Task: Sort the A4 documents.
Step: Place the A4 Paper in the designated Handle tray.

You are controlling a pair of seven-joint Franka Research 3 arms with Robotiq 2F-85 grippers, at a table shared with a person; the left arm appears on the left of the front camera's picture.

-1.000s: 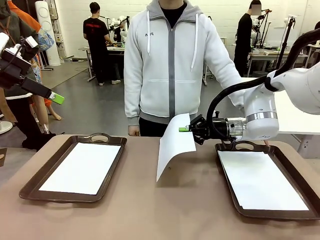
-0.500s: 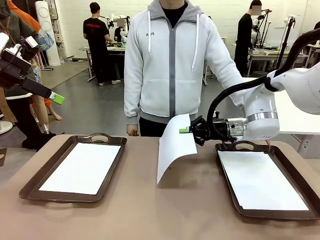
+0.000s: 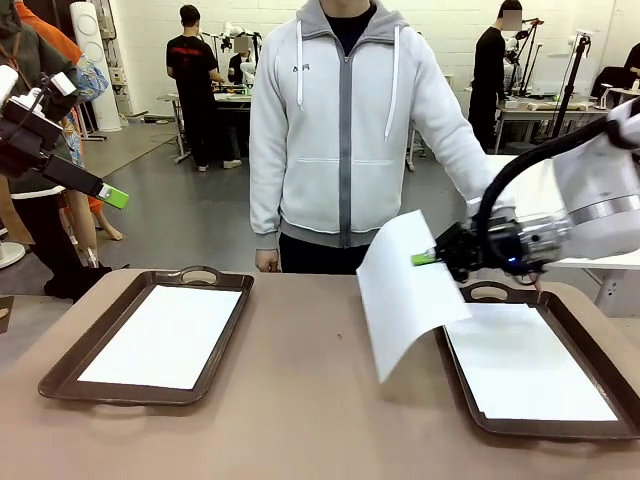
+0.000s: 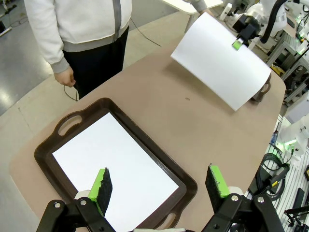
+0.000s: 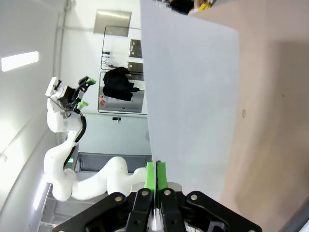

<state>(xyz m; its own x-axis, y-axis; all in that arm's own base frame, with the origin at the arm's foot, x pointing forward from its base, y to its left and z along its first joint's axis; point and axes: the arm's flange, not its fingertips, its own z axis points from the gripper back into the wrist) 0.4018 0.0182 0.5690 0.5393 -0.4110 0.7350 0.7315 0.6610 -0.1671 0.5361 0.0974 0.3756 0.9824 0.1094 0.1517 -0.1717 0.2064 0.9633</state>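
Observation:
My right gripper (image 3: 427, 258) is shut on the upper edge of a white A4 document (image 3: 405, 295). That sheet hangs curled above the table, just left of the right brown tray (image 3: 592, 332), where another sheet (image 3: 525, 360) lies flat. In the right wrist view the pads (image 5: 150, 175) pinch the sheet (image 5: 193, 87) at its edge. My left gripper (image 4: 159, 183) stands open high above the left tray (image 4: 48, 145), which holds a flat sheet (image 4: 113, 164). One of its green pads (image 3: 113, 196) shows at the upper left of the front view.
A person in a light grey hoodie stands at the far edge of the table, one hand (image 3: 266, 261) hanging by the side. Bare brown tabletop (image 3: 300, 400) lies between the two trays. Other people and benches are far behind.
My right gripper has carried the held sheet to the right, up to the far-left corner of the right tray. The left arm has stayed still.

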